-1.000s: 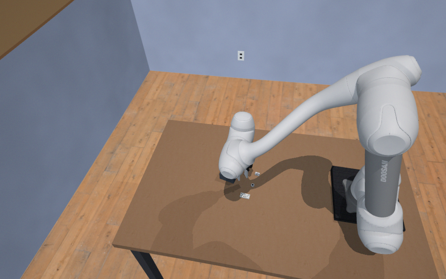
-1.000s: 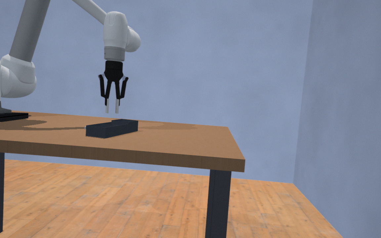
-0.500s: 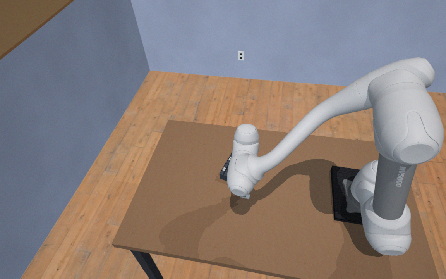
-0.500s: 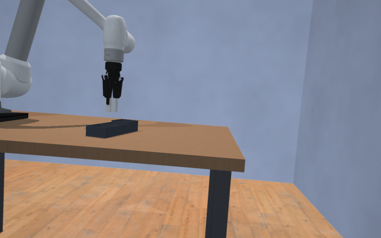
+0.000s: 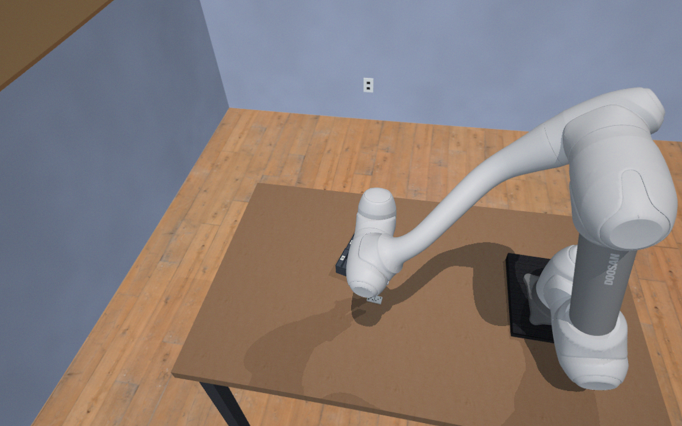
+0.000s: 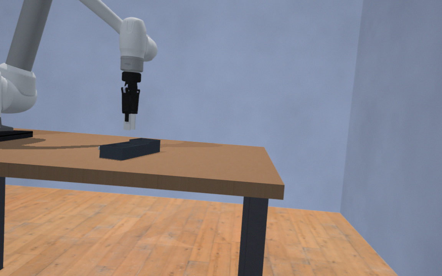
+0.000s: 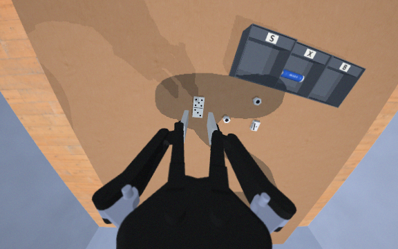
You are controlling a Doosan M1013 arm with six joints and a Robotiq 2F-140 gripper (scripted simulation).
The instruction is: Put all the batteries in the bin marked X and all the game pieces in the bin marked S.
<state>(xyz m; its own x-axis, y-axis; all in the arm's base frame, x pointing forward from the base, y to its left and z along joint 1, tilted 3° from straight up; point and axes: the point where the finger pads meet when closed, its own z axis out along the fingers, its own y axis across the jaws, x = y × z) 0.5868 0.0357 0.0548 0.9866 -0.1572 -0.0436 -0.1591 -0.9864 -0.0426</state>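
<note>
Above the desk: your black two-finger gripper [image 7: 197, 124] hangs well over the brown wooden desk [image 7: 116, 86], pointing straight down
Gripper state: the grey fingertips stand a narrow gap apart with nothing between them, so you hold nothing
Domino tile: the white rectangular domino with black dots [image 7: 198, 106] lies flat on the desk, and in your wrist view it sits just beyond the fingertips, in line with the gap
Same tile from above: in the top view you see it [image 5: 375, 300] peeking out just below the white wrist joint
Second game piece: a small white tile with a dark mark [image 7: 255, 125] lies on the desk to the right of the domino, well apart from it
Nuts: two small grey metal nuts rest on the desk, one [image 7: 226, 120] just beside your right fingertip in the wrist view, the other [image 7: 257, 101] nearer the bins
Bins: the dark grey three-compartment bin row [image 7: 323, 97] stands on the desk, labelled S, X and B in that order
Battery: the blue cylindrical battery [image 7: 292, 76] lies on its side inside the middle compartment, marked X
S compartment: you can see only its bare floor [image 7: 259, 57]
Side view: from the exterior camera the gripper [image 6: 129, 121] hovers behind the dark bin row [image 6: 129, 148], not touching it
</note>
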